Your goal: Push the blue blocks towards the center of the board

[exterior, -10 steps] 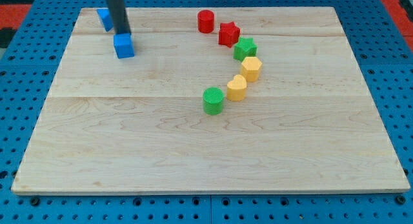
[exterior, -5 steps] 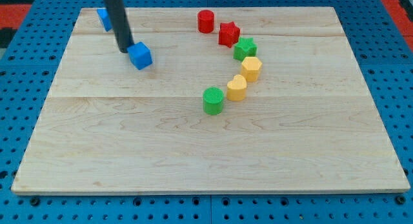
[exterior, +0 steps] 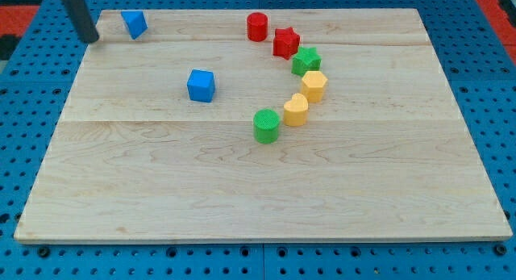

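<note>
A blue cube (exterior: pixel 201 85) lies on the wooden board (exterior: pixel 258 183), left of the board's middle. A second blue block (exterior: pixel 134 23) sits near the board's top left corner. My tip (exterior: pixel 93 39) is at the board's top left edge, left of that second blue block and apart from it. It is far up and left of the blue cube.
A red cylinder (exterior: pixel 257 27), a red star (exterior: pixel 285 43), a green star (exterior: pixel 305 60), a yellow hexagonal block (exterior: pixel 314 85), a yellow block (exterior: pixel 296 110) and a green cylinder (exterior: pixel 266 125) form a curved row right of centre.
The blue cube slid down and right towards the middle. My tip then left it and moved up and left to the board's top left edge.
</note>
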You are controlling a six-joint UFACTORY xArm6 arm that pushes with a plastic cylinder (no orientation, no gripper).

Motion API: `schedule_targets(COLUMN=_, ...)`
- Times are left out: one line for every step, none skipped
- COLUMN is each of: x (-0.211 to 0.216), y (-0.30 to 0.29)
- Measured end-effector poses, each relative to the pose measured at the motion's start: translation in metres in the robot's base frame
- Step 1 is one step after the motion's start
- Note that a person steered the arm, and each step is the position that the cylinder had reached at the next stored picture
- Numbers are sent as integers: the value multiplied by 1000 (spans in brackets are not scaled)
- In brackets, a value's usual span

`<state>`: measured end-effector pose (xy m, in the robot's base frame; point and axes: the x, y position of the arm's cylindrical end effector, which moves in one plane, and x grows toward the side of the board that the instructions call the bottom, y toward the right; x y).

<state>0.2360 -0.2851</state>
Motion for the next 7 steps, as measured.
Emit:
schedule_targets(x=-45, y=12)
schedule_targets(x=-20, y=75)
schedule_targets(x=18, y=103)
schedule_targets(x=46, y=122)
schedule_targets(x=26, y=103)
schedule_targets(x=1, y=112)
schedule_targets(x=1, y=115)
